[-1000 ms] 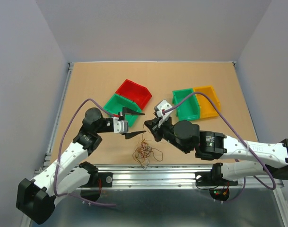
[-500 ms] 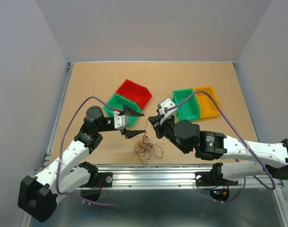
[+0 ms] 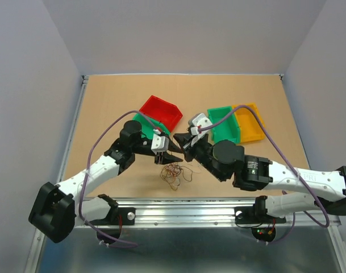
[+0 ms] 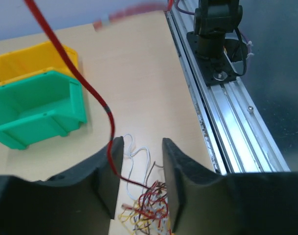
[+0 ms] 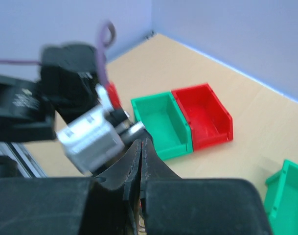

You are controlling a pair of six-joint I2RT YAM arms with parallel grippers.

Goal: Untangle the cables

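Note:
The cables (image 3: 173, 173) lie as a small loopy tangle of red, yellow, dark and whitish wires near the table's front edge. In the left wrist view the tangle (image 4: 151, 205) sits just below and between the open fingers of my left gripper (image 4: 141, 143). A red wire (image 4: 80, 73) rises taut from the tangle past the left finger. My right gripper (image 5: 142, 143) is shut on that red wire, a thin red line between its pads. In the top view my left gripper (image 3: 174, 154) and right gripper (image 3: 180, 142) are nearly tip to tip above the tangle.
A red bin (image 3: 161, 112) and a green bin (image 3: 140, 121) stand behind the left arm. A second green bin (image 3: 224, 125) and a yellow bin (image 3: 249, 122) stand at the right. A metal rail (image 3: 184, 203) runs along the front edge.
My left arm has swung right and forward, bringing its open gripper over the tangle and close to the right gripper. The right gripper has risen slightly with the red wire.

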